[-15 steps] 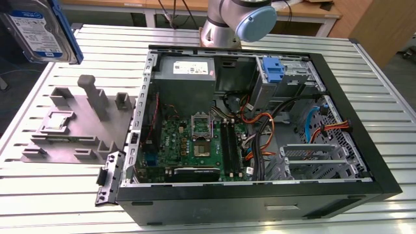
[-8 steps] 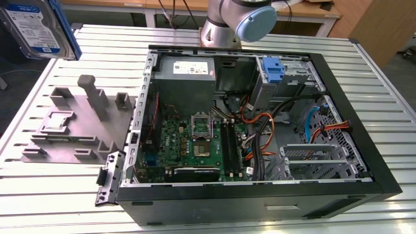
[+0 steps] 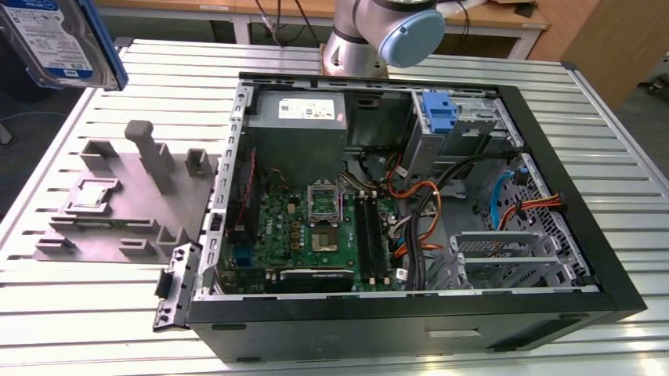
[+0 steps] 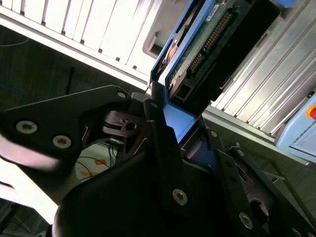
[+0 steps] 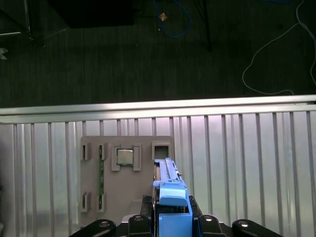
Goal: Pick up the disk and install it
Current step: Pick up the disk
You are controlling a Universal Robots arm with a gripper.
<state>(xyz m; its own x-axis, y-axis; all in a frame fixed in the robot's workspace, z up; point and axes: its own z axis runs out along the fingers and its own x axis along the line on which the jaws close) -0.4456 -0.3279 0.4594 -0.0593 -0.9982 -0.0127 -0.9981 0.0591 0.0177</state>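
Blue plastic is showing between the fingers of the claw [image 5: 171, 211] in the first wrist view. That is the bracket framing the disk [image 5: 170, 195], and the claw is clamping it from both sides with no gap that I can see. (The second wrist view is giving me the same clamp on the bracket's end, with the drive's connector edge sticking out past the fingers.) So I am reading the claw as closed tight on the disk.

In the exterior view the disk [image 3: 61, 37] is hanging in the air at the view's upper left corner, well clear of the table [image 3: 115, 313] and with its label facing the camera. Through the first wrist view I am looking down past the disk at the grey holder [image 5: 98, 182], where a small square chip [image 5: 127, 157] is sitting in one pocket. The disk is touching nothing but the claw.

I am judging the pick-up as done and the carry as the step in hand, with the install not yet done. The open computer case [image 3: 313, 157] is lying on its side well apart from the disk, toward the exterior view's right. Getting the disk in is calling, I think, for a pass over the case wall. It then needs the bracket squared to the metal drive cage [image 3: 502, 251] while staying clear of the loose cables [image 3: 424, 205] beside it. Which slot is meant I cannot tell.
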